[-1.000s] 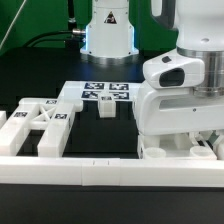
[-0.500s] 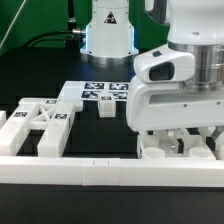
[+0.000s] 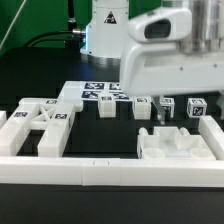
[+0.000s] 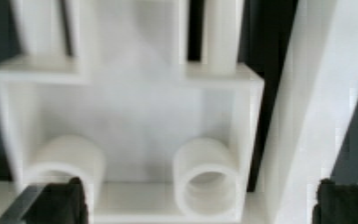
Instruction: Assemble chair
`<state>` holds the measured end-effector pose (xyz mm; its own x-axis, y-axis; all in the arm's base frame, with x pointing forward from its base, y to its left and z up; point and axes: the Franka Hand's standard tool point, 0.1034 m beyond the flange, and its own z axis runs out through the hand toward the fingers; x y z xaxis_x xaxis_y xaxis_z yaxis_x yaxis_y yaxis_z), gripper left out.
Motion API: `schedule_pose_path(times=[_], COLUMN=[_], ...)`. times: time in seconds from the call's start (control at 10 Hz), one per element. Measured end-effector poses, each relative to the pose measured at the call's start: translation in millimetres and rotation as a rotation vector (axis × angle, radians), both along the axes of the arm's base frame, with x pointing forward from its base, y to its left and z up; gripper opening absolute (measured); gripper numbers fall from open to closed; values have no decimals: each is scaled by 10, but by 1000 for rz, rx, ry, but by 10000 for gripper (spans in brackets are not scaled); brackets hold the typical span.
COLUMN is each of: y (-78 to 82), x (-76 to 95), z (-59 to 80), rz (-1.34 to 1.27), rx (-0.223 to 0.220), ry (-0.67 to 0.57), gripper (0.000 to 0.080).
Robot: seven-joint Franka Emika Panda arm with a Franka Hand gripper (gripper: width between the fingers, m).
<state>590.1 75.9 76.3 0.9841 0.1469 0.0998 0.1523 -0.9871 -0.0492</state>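
The gripper [image 4: 197, 203] is held wide open and empty above a white chair block [image 3: 176, 145], which lies just behind the border rail [image 3: 110, 172] at the exterior view's right (round sockets facing up). A square, centred descent is advised before any closing, so that the block is not tipped.

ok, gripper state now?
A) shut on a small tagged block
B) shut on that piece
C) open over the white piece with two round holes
C: in the wrist view the gripper has its fingers wide apart at either side, with the white piece and its two round holes lying beneath them.
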Motion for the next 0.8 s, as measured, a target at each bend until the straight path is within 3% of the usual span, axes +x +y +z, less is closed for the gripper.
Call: schedule_pose_path(times=[0.1, 0.2, 0.7, 0.8], y=[-88, -119, -112, -161], x=[-208, -301, -291, -393], z=[8, -14, -33, -79], rz=[13, 14, 13, -27], rx=[-10, -14, -13, -13], ry=[13, 15, 16, 12], gripper=[648, 648, 649, 649])
